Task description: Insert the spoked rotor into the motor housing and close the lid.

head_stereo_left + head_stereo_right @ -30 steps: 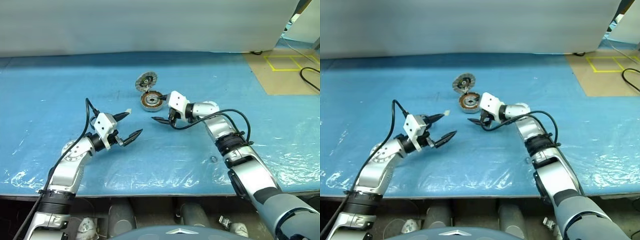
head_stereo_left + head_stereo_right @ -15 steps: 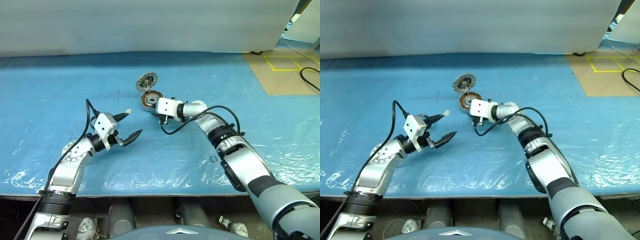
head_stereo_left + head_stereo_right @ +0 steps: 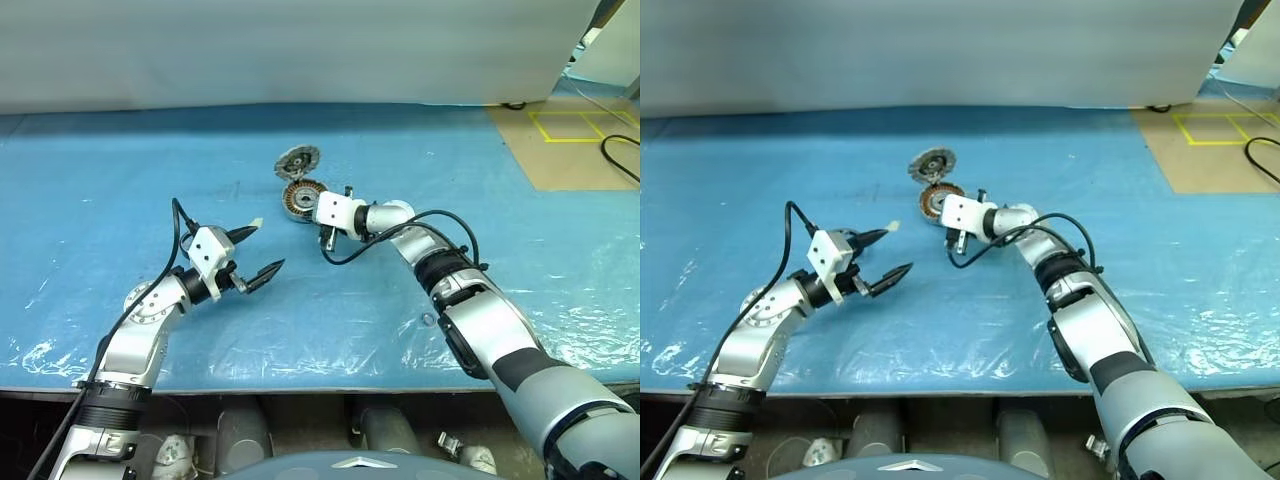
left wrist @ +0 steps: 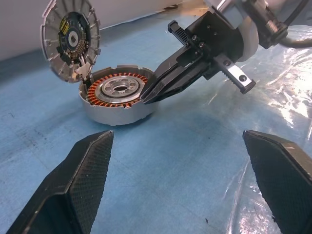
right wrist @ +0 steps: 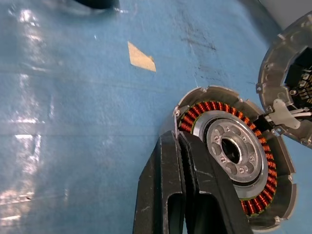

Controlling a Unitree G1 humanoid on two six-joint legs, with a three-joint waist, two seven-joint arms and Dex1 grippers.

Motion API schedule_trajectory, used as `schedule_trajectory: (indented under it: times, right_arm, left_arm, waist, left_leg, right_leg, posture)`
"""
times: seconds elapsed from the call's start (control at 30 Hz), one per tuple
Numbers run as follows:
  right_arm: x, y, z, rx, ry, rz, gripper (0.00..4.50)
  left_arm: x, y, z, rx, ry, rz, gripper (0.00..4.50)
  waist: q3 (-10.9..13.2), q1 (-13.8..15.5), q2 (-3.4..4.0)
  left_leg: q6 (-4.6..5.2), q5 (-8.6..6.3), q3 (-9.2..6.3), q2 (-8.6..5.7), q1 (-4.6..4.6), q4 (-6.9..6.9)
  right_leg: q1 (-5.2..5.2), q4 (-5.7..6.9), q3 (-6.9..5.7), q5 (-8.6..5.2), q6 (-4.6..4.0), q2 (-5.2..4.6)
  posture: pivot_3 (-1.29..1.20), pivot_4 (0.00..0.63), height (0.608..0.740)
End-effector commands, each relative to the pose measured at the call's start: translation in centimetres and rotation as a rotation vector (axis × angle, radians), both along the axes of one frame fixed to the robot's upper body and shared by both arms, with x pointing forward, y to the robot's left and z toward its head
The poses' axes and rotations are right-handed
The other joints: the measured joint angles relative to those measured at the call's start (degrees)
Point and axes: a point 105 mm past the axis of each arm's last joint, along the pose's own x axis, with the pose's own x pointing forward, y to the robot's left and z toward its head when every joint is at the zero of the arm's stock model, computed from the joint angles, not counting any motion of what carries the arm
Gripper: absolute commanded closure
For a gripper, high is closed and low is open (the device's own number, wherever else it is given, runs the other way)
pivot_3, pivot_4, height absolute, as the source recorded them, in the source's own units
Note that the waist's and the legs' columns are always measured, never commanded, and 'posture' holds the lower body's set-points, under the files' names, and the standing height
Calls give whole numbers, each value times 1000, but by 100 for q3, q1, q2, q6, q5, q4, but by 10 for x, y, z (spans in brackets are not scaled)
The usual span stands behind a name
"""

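At the motor housing (image 4: 117, 100) rim, my right tool (image 4: 148, 96) has just closed empty; rotor already inserted, left tool (image 3: 262, 252) wide.

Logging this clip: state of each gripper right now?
Left gripper: open, holding nothing.
Right gripper: shut, fingertips at the motor housing rim, holding nothing visible.

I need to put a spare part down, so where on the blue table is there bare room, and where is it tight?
Free: the blue table left of the left gripper, and its stretch right of the right arm toward the cardboard. Crowded: the middle, where the right gripper meets the motor housing below the lid.
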Motion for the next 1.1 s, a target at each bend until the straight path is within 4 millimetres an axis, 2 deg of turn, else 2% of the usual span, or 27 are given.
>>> schedule_trajectory:
  times: [0.03, 0.27, 0.33, 0.4, 0.5, 0.6, 0.63, 0.73, 0.83, 1.1]
  right_arm:
    - [-15, 11, 12, 86, 61, 94, 4455]
    - [-72, 8, -7, 56, 264, 272, 4455]
    - [-82, 6, -11, 43, 294, 281, 4455]
    - [-79, 8, -6, 81, 245, 242, 4455]
    - [-54, 13, 17, 182, 102, 117, 4455]
    - [-48, 17, 33, 253, 68, 105, 4455]
    - [-48, 18, 36, 261, 64, 106, 4057]
    - [-45, 17, 30, 209, 39, 104, 3294]
    - [-41, 16, 26, 189, 14, 83, 2227]
    - [-20, 8, 18, 123, -66, -26, 2227]
  left_arm:
    - [-2, -2, 11, 9, -51, -17, 0]
    - [-9, -1, 7, 14, -36, -21, 0]
    - [-11, -1, 6, 13, -32, -20, 0]
    - [-12, -2, 4, 14, -23, -23, 0]
    - [-13, -3, 2, 14, -17, -28, 0]
    - [-13, -6, 1, 12, -13, -36, 0]
    - [-13, -7, 1, 12, -11, -40, 0]
    - [-14, -8, 1, 10, -10, -43, 0]
    - [-14, -8, 0, 9, -8, -42, 0]
    - [-15, -9, -2, 10, 0, -40, 0]
  waist:
    - [0, 2, 0]
    - [0, 33, 0]
    - [0, 35, 0]
    - [0, 10, 0]
    - [0, -22, 0]
    - [0, -11, 0]
    - [0, -7, 0]
    - [0, 7, -1]
    - [0, 5, -1]
    - [0, -11, -1]
  left_leg:
    - [2, -1, 0, 4, 0, 0]
    - [1, 0, -1, 10, -3, -1]
    - [0, 0, -2, 10, 2, -1]
    - [-1, -1, -2, 10, 4, -1]
    - [-4, 0, -2, 9, 8, -1]
    - [-4, 0, -2, 8, 10, -2]
    - [-4, 0, -2, 7, 10, -2]
    - [-6, 2, -2, 3, 8, -1]
    - [-8, 3, -2, -4, 1, -2]
    - [-9, 3, -2, -3, 4, -6]
  right_leg:
    - [0, 0, -3, -1, -2, 2]
    - [1, -2, -11, -4, -6, 4]
    - [6, -2, -12, -4, -6, 4]
    - [6, -2, -11, -4, -5, 4]
    - [3, -1, -5, -4, -5, 4]
    - [2, 3, -4, -4, -5, 4]
    - [3, 3, -4, -4, -5, 2]
    - [7, -4, -4, -5, -4, 0]
    - [6, -8, -5, -6, -2, -4]
    - [3, -4, -5, -6, -1, -3]
  posture:
    - [0, 150, 740]
    - [0, 150, 740]
    - [0, 150, 740]
    - [0, 150, 740]
    - [0, 150, 740]
    - [0, 150, 740]
    - [0, 150, 740]
    - [0, 150, 740]
    - [0, 150, 740]
    - [0, 150, 740]
